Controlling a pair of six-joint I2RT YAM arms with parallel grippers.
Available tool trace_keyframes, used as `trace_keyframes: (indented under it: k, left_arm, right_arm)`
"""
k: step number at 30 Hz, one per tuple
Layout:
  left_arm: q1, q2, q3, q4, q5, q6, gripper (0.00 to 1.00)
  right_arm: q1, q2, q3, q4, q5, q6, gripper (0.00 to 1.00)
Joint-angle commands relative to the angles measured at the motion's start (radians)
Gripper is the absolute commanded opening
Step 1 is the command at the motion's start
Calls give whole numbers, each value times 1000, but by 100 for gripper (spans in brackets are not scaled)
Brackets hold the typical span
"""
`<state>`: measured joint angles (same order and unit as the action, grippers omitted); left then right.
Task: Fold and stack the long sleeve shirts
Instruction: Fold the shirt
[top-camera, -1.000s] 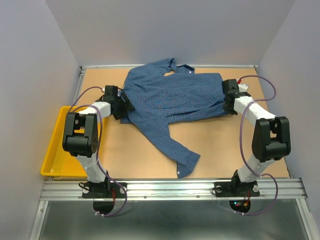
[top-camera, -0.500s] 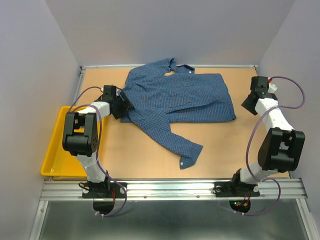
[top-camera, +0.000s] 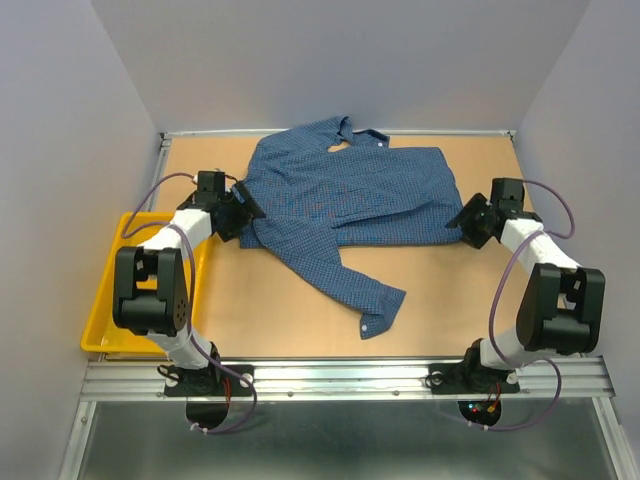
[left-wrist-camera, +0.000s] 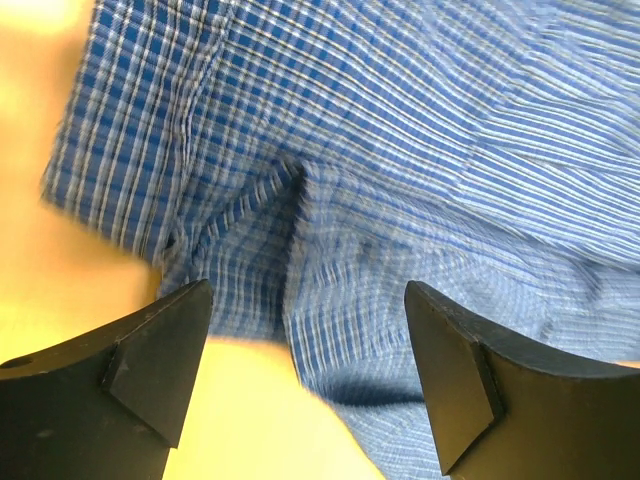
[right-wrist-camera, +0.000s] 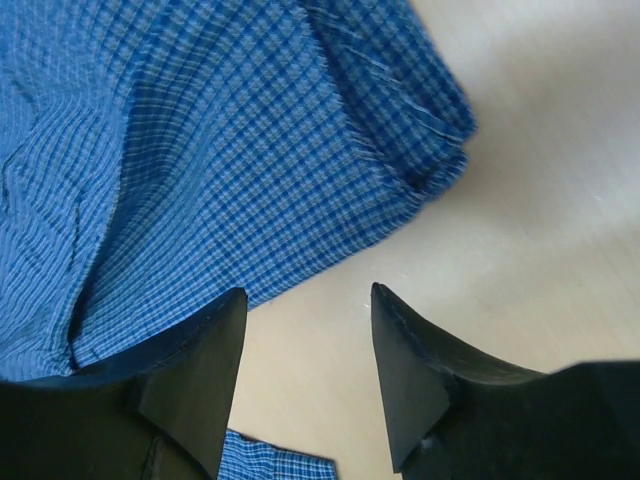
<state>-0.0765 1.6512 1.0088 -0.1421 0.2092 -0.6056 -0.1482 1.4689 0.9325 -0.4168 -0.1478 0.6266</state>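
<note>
A blue checked long sleeve shirt (top-camera: 350, 195) lies spread across the back of the table, collar at the far edge, one sleeve (top-camera: 340, 275) trailing toward the front with its cuff near the middle. My left gripper (top-camera: 243, 210) sits at the shirt's left edge, open, its jaws straddling the cloth edge (left-wrist-camera: 300, 260) without pinching it. Over at the shirt's right hem corner (right-wrist-camera: 420, 140) my right gripper (top-camera: 466, 222) stands open above the edge of the cloth. Both black fingers (right-wrist-camera: 200, 370) show with a gap between them.
A yellow tray (top-camera: 115, 290) lies at the table's left edge beside the left arm. Grey walls close in the back and both sides. An aluminium rail (top-camera: 340, 378) runs along the front by the arm bases.
The right gripper let go of the shirt's right edge, swung out to the right, then came back toward the hem corner, open. The left gripper opened wider. The sleeve cuff shifted slightly right.
</note>
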Motion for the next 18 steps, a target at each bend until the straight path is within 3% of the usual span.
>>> trace_keyframes:
  k: [1,6,10,14,18]
  left_arm:
    - [4,-125,-16,-30,-10,10,90]
    - [1,-185,-48,-37,7,33,92]
    - [1,-223,-61,-70,-37,78,94]
    - [0,-272,-91,-89,-82,112,96]
    - [0,-327,-113,-103,-99,122,96]
  right_arm:
    - [31,28,58,142,-159,-19,55]
    - [238,67,121,142,-234,-128,61]
    - [445,54,106,69,-219,-275,77]
    - [655,36,54,-74,-89,-315,77]
    - [771,-15,-12,-122,-49,-297,77]
